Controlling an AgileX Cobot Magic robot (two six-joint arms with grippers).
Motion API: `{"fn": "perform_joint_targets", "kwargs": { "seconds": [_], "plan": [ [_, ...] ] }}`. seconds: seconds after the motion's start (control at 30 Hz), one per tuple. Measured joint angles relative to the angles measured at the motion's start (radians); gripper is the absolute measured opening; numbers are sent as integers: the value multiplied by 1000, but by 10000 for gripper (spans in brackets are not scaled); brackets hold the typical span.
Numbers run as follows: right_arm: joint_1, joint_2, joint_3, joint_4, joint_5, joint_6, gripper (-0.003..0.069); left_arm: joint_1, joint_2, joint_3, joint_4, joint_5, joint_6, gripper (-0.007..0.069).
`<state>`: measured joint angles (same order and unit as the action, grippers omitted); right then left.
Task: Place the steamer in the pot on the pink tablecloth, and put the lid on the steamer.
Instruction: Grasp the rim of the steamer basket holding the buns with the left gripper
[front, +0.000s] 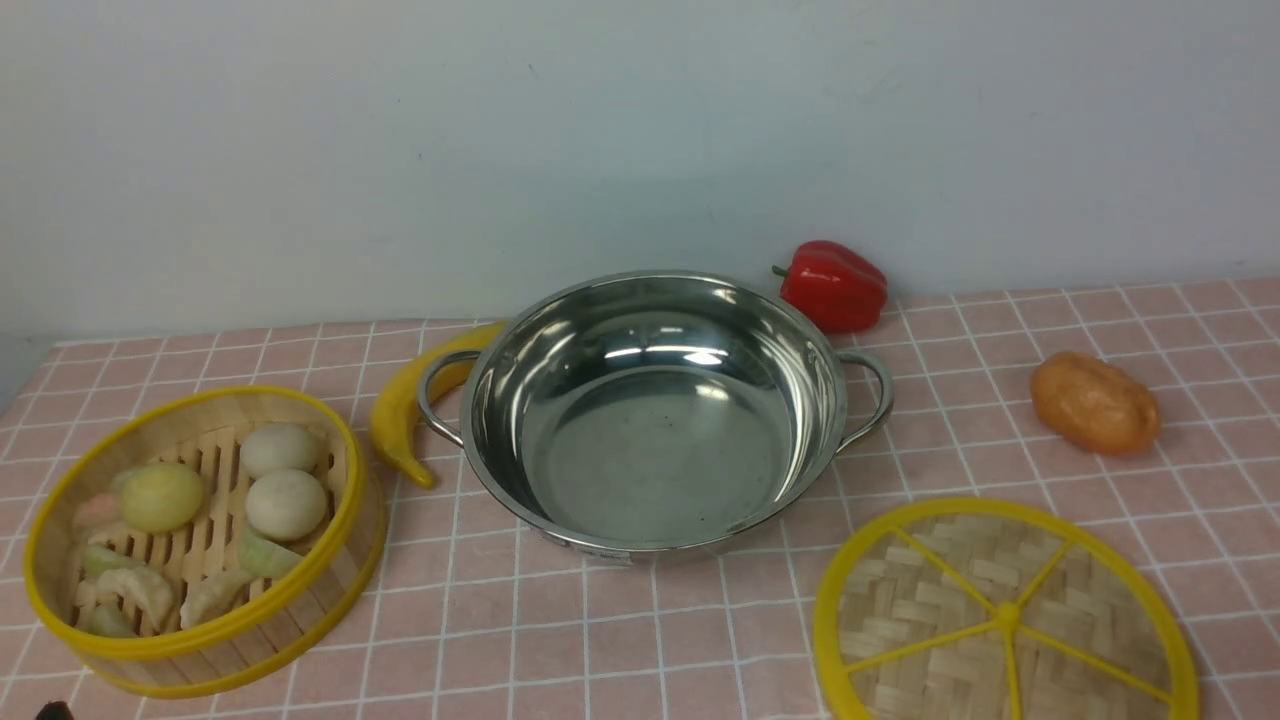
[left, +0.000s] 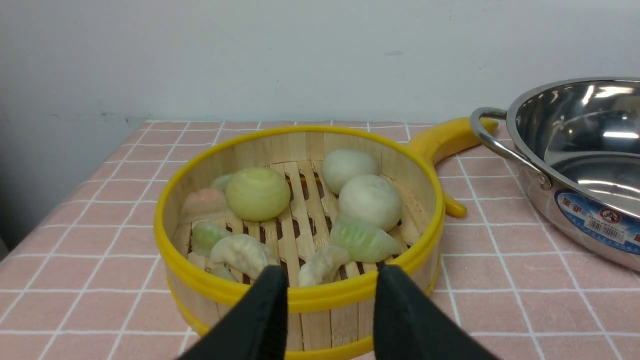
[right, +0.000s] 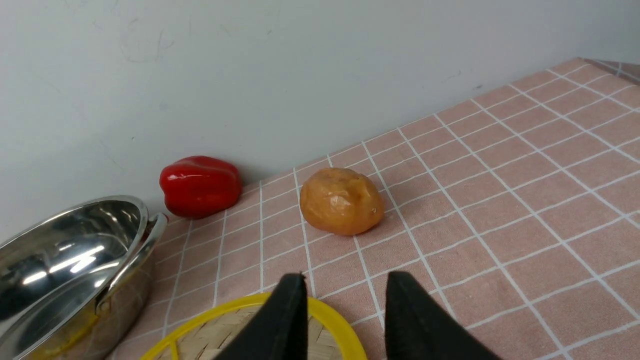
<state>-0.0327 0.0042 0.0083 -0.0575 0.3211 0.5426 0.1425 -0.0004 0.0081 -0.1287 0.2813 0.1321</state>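
The left gripper (left: 330, 280) has its jaws spread and empty, just short of the steamer's (left: 161, 235) near rim, seemingly lined up to pinch its wall. The right gripper (right: 345, 280), jaws likewise spread, hangs short of the lid. The steamer sits left of the pot (front: 650, 450) and the lid right of it. The pot stands empty on the pink tablecloth (front: 700, 640), ready for both.
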Motion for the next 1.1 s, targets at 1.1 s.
{"fn": "perform_joint_targets", "kwargs": {
  "seconds": [1.1],
  "plan": [
    [0,-1,0,595,-612,375,240,0,-1,-66,-538,-767,-456,243]
  ]
}}
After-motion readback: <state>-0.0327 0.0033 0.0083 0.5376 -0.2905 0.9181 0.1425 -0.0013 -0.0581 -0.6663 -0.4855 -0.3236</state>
